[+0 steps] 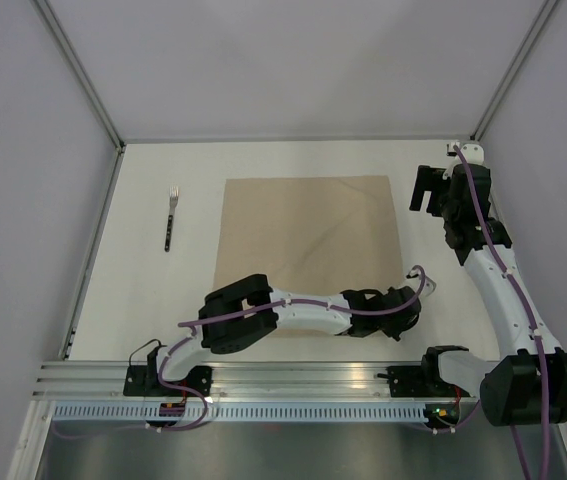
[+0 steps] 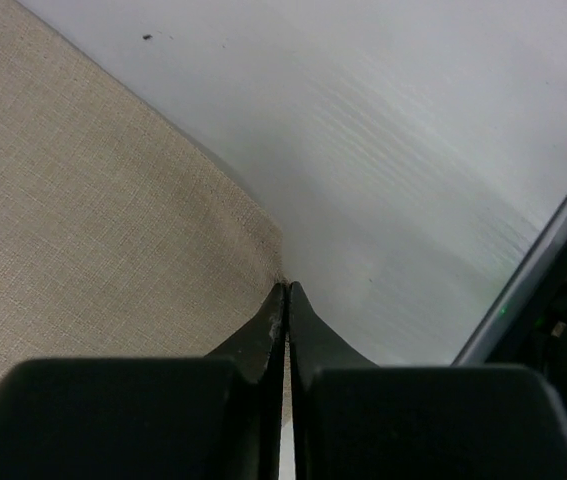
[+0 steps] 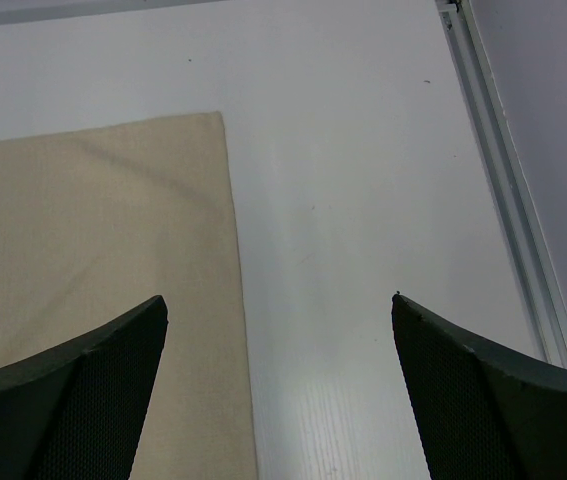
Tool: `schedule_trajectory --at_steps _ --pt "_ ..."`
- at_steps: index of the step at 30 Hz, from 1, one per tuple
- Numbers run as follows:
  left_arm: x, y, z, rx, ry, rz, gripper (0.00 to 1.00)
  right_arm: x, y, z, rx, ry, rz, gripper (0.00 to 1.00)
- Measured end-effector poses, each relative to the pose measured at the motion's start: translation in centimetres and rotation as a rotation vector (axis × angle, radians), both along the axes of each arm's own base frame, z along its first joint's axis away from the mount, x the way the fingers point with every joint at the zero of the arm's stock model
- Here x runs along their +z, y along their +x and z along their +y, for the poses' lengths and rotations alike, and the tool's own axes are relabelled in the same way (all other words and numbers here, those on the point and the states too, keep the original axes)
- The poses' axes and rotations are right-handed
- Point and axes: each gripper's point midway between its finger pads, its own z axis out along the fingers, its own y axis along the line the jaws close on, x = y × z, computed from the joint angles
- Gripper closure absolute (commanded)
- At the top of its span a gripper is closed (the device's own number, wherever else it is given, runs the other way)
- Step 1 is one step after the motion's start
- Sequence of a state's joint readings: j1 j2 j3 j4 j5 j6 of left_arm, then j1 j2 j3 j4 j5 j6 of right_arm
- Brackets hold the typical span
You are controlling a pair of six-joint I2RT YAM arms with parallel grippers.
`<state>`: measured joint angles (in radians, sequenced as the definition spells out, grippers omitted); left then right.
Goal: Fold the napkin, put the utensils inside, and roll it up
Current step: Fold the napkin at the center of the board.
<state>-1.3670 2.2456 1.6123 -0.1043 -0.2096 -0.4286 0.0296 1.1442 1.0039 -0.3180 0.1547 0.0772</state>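
Napkin (image 1: 308,235) lies flat mid-tabletop (image 1: 143,280), fork (image 1: 170,218) well apart on its left. Left end effector (image 2: 285,292) is pressed together, apparently pinching the near-right corner, with the sheet spreading far-left from it. Right end effector (image 3: 279,298) is spread, hovering beside the far-right corner. Open room leftward for the fold; edge rail (image 3: 503,200) near on the right.

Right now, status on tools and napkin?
Left tool shut on napkin near-right corner. Right tool open, beside far-right corner. Fork left of napkin, apart.
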Motion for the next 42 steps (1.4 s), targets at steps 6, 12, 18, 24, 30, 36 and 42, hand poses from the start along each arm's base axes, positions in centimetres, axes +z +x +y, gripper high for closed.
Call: schedule_trajectory --at_steps 6,12,18,24,30,36,42 --pt "0.8 -1.8 0.7 -0.058 -0.013 0.046 0.98 0.0 0.0 0.0 0.001 -0.002 0.001 0.02" --pt "4.1 -1.5 1.3 -0.059 -0.072 0.063 0.98 0.0 0.0 0.0 0.001 -0.003 0.001 0.02" --pt "8.9 4.5 3.5 0.058 -0.180 0.102 0.98 0.0 0.0 0.0 0.001 -0.003 0.000 0.02" --pt "10.8 14.4 9.6 0.256 -0.242 0.154 0.98 0.0 0.0 0.0 0.001 -0.003 0.000 0.02" --pt "10.8 23.2 17.3 0.433 -0.278 0.214 0.98 0.1 0.0 0.0 0.001 -0.003 -0.003 0.02" --pt "11.3 27.9 22.3 0.521 -0.303 0.259 0.98 0.2 0.0 0.0 0.003 -0.002 -0.006 0.02" --pt "12.0 31.4 25.6 0.567 -0.347 0.275 0.98 0.1 -0.1 0.0 0.006 -0.003 -0.005 0.02"
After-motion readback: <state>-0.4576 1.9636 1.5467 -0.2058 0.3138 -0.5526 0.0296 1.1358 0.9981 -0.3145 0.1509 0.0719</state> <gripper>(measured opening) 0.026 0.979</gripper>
